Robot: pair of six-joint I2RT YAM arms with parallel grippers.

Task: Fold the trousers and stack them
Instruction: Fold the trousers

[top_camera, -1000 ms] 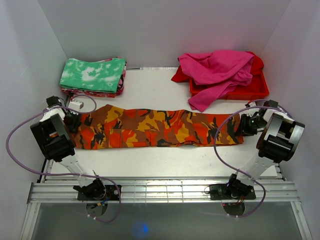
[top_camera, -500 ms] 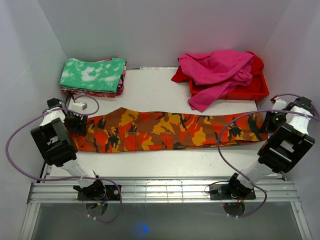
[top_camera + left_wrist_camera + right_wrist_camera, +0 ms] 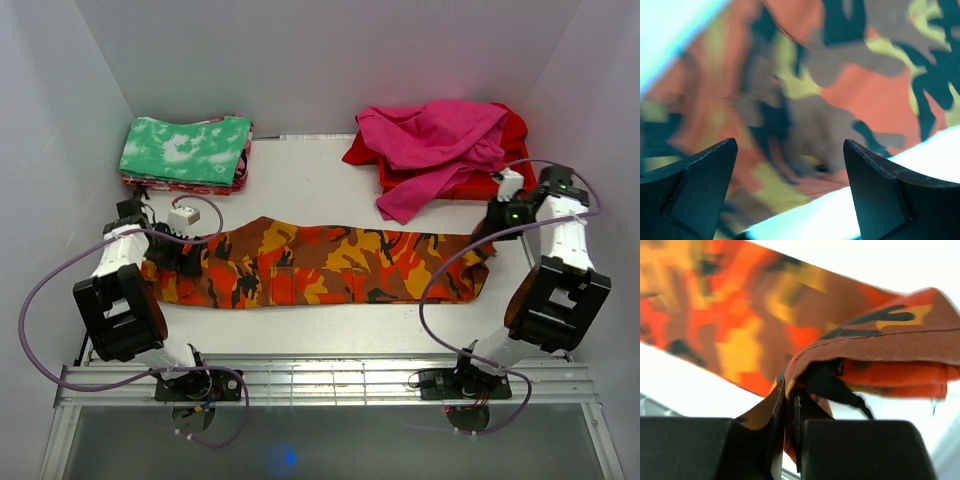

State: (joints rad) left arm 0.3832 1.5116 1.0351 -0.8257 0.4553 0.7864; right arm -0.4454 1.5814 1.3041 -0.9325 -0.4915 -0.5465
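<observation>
From high above and behind the arm bases (image 3: 190, 383): faces down and forward, far enough off to take in the whole table (image 3: 320, 180) and the full length of the trousers (image 3: 320, 265). From the left wrist: looks down between the left gripper (image 3: 790, 167) fingertips, so near that the print blurs. From the right wrist: looks down past the right gripper (image 3: 790, 430) onto the cloth it holds, very close. Shared by all three: trousers and pale tabletop.
</observation>
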